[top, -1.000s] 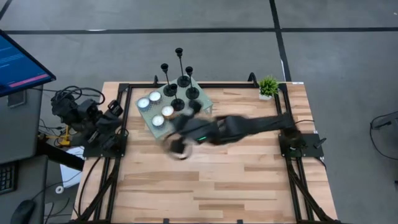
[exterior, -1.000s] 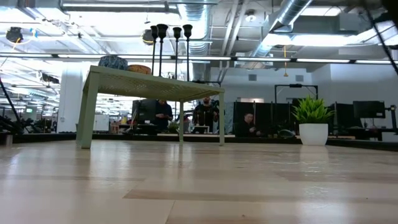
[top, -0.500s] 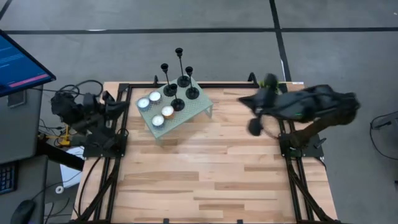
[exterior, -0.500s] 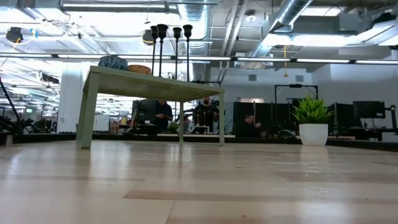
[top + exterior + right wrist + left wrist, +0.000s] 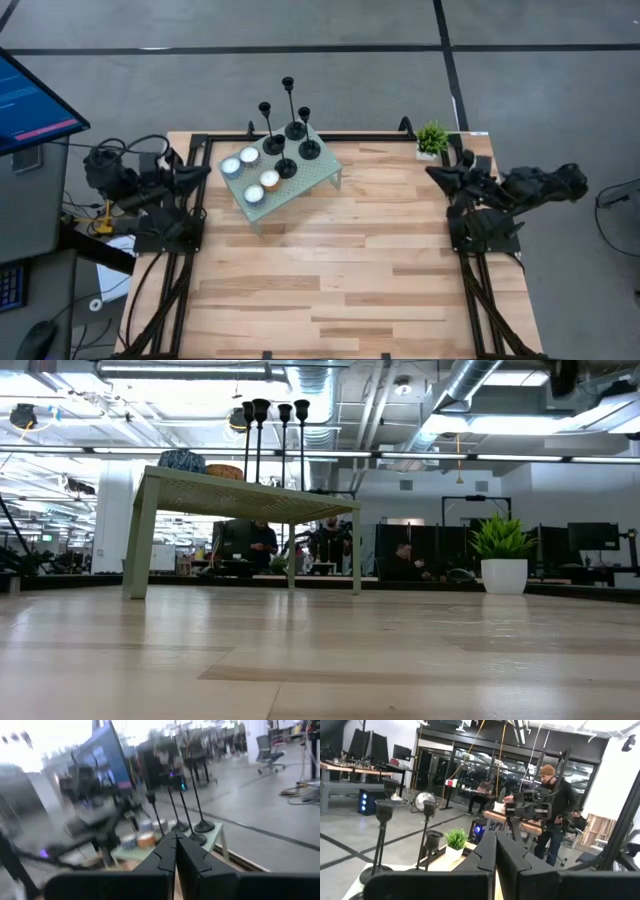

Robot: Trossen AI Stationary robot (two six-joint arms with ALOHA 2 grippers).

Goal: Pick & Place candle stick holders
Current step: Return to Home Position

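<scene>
The high view looks straight down on the whole counter (image 5: 330,270). The low view sits at counter level, facing across it to the stand (image 5: 240,495) and plant (image 5: 503,540), both shared with the high view. The left wrist view looks past the left hand (image 5: 495,837) toward the plant. The right wrist view, past the right hand (image 5: 176,837), apparently faces the stand.
</scene>
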